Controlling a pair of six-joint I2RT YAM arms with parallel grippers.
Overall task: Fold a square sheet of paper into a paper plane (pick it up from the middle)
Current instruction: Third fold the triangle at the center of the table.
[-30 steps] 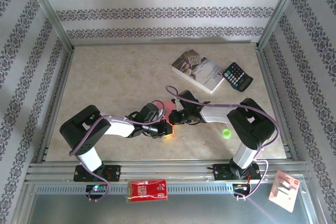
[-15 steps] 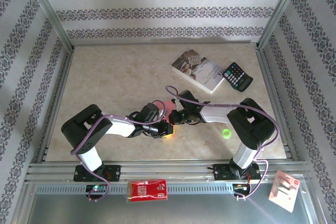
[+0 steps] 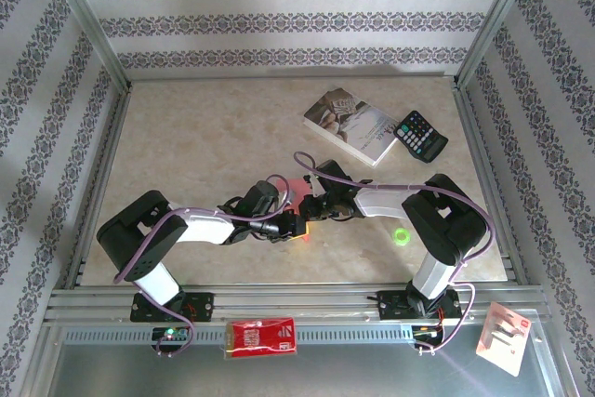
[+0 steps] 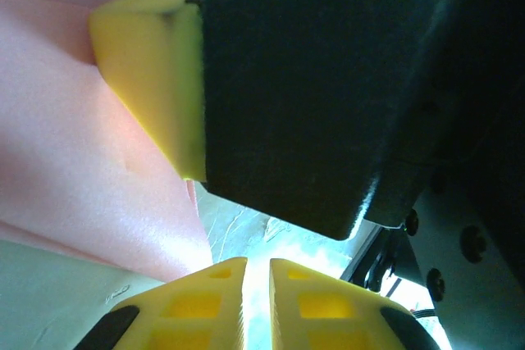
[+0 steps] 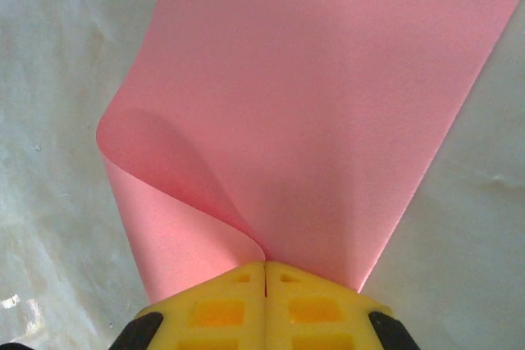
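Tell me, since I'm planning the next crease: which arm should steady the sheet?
Probably right: the right gripper is shut on the square sheet of paper; the left gripper sits beside it, nothing visible between its fingers.

The left arm (image 3: pixel 200 228) and right arm (image 3: pixel 389 197) have black joint housings, white link shells and a purple cable (image 3: pixel 299 159) each, with yellow jaws bearing square recesses on black screwed mounts.

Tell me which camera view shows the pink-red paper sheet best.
The right wrist view: the thin pink-red paper sheet fans out broad from the right gripper's shut jaws, one edge curling. The left wrist view gives a close, partly blocked pink patch; the top view a small pink scrap between the arms.
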